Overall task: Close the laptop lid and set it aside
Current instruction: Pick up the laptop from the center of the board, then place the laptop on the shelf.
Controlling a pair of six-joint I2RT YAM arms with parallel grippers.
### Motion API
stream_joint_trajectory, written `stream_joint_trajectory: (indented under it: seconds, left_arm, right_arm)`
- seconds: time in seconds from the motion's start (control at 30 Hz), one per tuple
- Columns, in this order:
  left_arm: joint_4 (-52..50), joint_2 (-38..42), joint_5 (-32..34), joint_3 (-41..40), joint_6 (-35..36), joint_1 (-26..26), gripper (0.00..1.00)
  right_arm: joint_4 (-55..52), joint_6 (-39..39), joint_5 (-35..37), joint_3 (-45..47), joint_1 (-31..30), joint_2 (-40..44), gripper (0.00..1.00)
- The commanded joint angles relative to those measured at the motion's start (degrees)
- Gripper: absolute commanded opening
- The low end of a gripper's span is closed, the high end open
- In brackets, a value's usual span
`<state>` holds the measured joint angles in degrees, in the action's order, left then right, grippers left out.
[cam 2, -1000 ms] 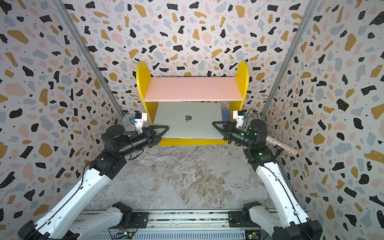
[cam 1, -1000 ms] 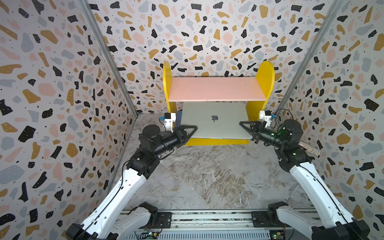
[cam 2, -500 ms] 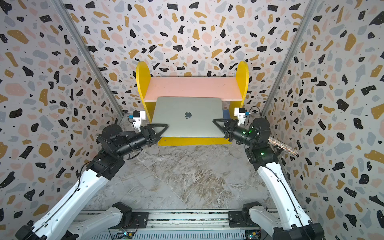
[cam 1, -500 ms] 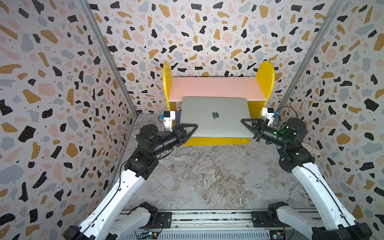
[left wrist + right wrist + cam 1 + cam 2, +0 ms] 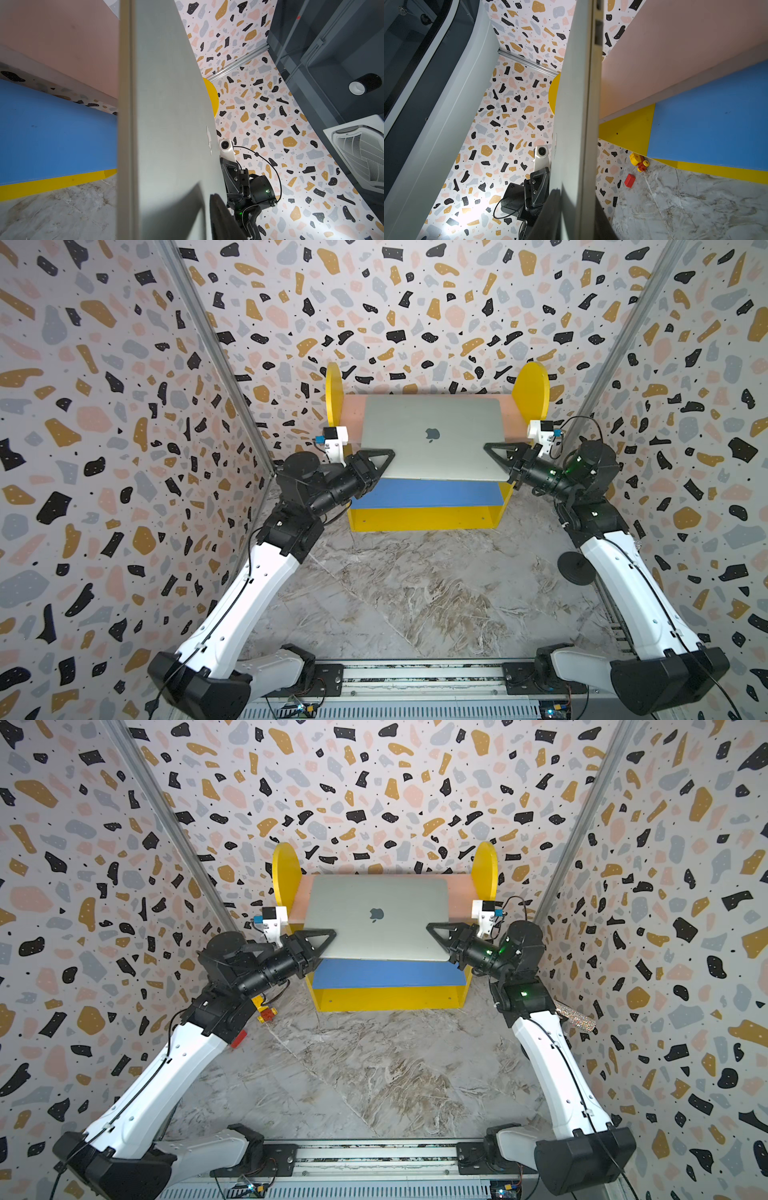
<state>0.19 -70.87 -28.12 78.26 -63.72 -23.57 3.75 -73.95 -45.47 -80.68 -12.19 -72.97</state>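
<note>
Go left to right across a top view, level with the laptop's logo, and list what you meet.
left wrist camera → left pincer → laptop → right pincer → right wrist camera

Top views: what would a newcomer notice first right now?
The closed silver laptop is held up between the left gripper and right gripper, each clamped on a side edge. Under it stands the yellow shelf unit with a blue board, against the speckled back wall.

I see the marbled floor [image 5: 415, 597] carrying the yellow shelf [image 5: 424, 519] at the back wall [image 5: 415, 315]; a yellow toy [image 5: 266, 1012] and a red brick [image 5: 238, 1039] lie near its left end.
</note>
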Motion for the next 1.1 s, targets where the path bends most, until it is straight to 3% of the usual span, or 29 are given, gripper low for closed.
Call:
stream_joint_trajectory:
  seconds: [0.0, 0.57, 1.07]
  left_arm:
    - [8.71, -3.9, -10.4, 5.44, 1.3, -2.85, 0.37]
    - [11.94, -18.95, -12.31, 19.2, -3.84, 2.11, 0.39]
    - [5.7, -21.14, -11.06, 24.09, -2.94, 2.83, 0.42]
  right_arm:
    - [0.7, 5.44, -5.36, -4.85, -3.37, -3.75, 0.2]
    - [-1.65, 2.85, -7.71, -24.12, -1.0, -23.53, 0.18]
    - [-10.3, 5.23, -6.21, -26.36, -0.65, -24.89, 0.21]
